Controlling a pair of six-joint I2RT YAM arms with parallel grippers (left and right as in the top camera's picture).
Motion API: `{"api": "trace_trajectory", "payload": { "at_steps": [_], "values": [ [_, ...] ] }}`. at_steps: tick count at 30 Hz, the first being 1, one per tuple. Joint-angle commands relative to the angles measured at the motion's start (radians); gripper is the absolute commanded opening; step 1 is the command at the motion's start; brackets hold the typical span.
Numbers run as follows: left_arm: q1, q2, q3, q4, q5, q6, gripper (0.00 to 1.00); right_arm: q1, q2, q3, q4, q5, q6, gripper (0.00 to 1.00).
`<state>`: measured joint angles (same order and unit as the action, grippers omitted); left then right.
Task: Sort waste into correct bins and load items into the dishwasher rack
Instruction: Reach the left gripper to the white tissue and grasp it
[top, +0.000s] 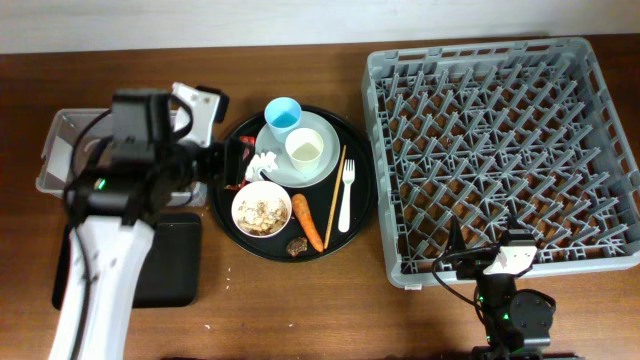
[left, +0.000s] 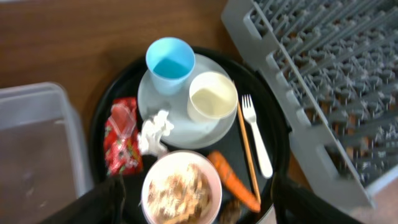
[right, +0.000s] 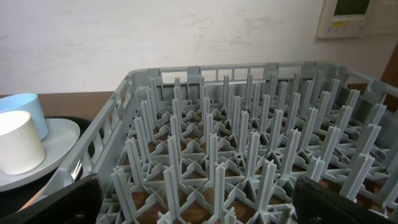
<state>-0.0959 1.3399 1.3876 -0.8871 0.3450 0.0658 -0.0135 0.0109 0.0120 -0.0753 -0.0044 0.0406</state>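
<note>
Overhead, the left end effector (top: 218, 165) hung over the left rim of the large round black tray (top: 362, 205). Its arm covered part of the clear plastic rectangular tub (top: 58, 150) and of the shallow black rectangular tray (top: 172, 262) in front of the tub. The red crumpled wrapper (top: 238, 168) was half hidden there. The left wrist view showed the whole wrapper (left: 122, 143) at the round tray's left edge, touching the white crumpled tissue (left: 155, 130). It also showed the left fingers (left: 102, 202) set wide apart, gripping nothing, above the white-pink bowl (left: 180, 190) of rice-like scraps.

The small blue cup (top: 282, 113) and cream cup (top: 304, 150) stood on the pale grey round plate (top: 328, 128). The orange carrot (top: 307, 221), small brown lump (top: 296, 245), thin wooden chopstick (top: 335, 195) and white plastic fork (top: 346, 195) lay on the tray's right and front.

Only the right wrist view looked along the pegs of the large square grey plastic rack (right: 211, 149). There the right end effector (right: 199, 205) was spread fully and held nothing; overhead it sat at the rack's front wall.

The round tray lay just beside the rack's left wall, and contact could not be told. Bare bench (top: 300, 320) showed in front of the round tray, between the shallow tray and the rack's corner.
</note>
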Motion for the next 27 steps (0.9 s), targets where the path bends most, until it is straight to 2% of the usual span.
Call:
{"api": "trace_trajectory", "payload": {
  "at_steps": [1, 3, 6, 10, 16, 22, 23, 26, 27],
  "values": [
    [-0.003, 0.154, 0.016, 0.028, 0.039, -0.079, 0.64, -0.007, -0.008, -0.006, -0.004, 0.008, -0.007, 0.99],
    [-0.018, 0.22, 0.016, 0.042, -0.05, -0.131, 0.64, -0.007, -0.008, -0.006, -0.004, 0.008, -0.007, 0.99],
    [-0.1, 0.324, 0.016, 0.114, -0.18, -0.138, 0.62, -0.007, -0.008, -0.006, -0.004, 0.008, -0.007, 0.99],
    [-0.146, 0.42, 0.016, 0.176, -0.311, -0.164, 0.59, -0.007, -0.008, -0.006, -0.004, 0.008, -0.007, 0.99],
    [-0.146, 0.571, 0.016, 0.24, -0.319, -0.193, 0.59, -0.007, -0.008, -0.006, -0.004, 0.008, -0.007, 0.99],
    [-0.146, 0.676, 0.014, 0.27, -0.347, -0.193, 0.53, -0.007, -0.008, -0.006, -0.004, 0.008, -0.007, 0.99],
    [-0.146, 0.688, 0.014, 0.27, -0.346, -0.193, 0.5, -0.007, -0.008, -0.006, -0.004, 0.008, -0.007, 0.99],
    [-0.145, 0.692, 0.015, 0.274, -0.349, -0.193, 0.23, -0.007, -0.008, -0.006, -0.004, 0.008, -0.007, 0.99],
    [-0.145, 0.692, 0.015, 0.273, -0.349, -0.193, 0.18, -0.007, -0.008, -0.006, -0.004, 0.008, -0.007, 0.99]
  ]
}}
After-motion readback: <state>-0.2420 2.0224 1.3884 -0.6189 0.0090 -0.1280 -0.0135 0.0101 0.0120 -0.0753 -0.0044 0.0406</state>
